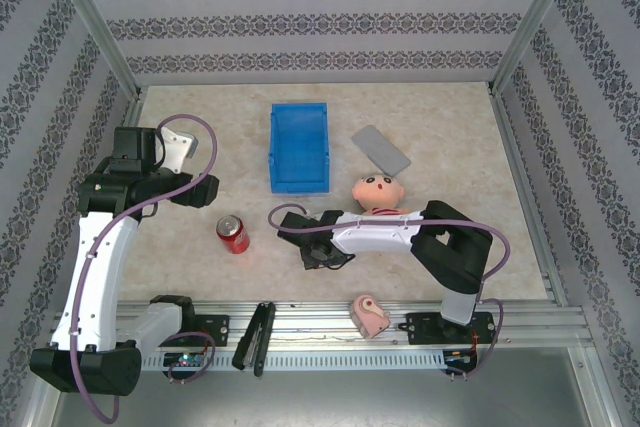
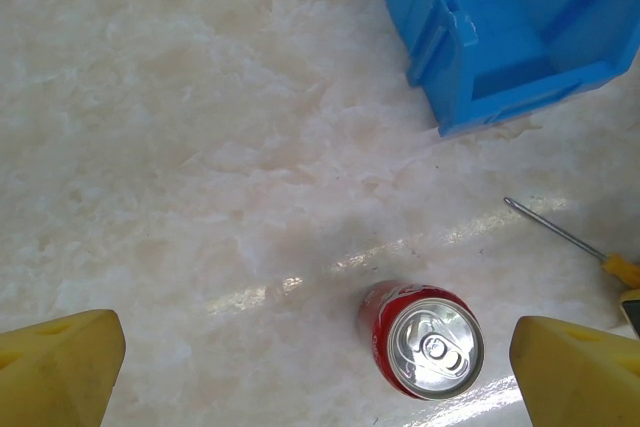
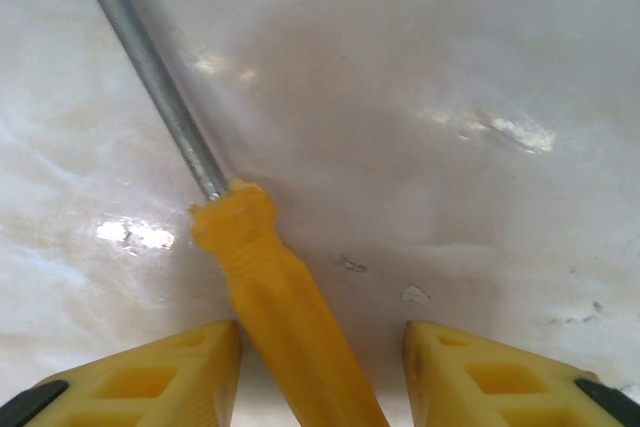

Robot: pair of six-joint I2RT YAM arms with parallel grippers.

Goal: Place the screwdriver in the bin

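Straddling the screwdriver (image 3: 270, 287), handle end cut off below: right gripper (image 3: 320, 335), unclenched; left gripper (image 2: 318, 332) likewise.

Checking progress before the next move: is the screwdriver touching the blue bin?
Apart. The left wrist view shows the screwdriver lying flat, its tip short of the bin, with a strip of bare table between them.

Lying flat, slim screwdriver (image 3: 285, 317): orange-yellow handle, thin grey metal shaft, tip aimed toward the bin (image 1: 299, 152). Bright blue, rectangular, open top up, standing upright near that tip, not touching it.
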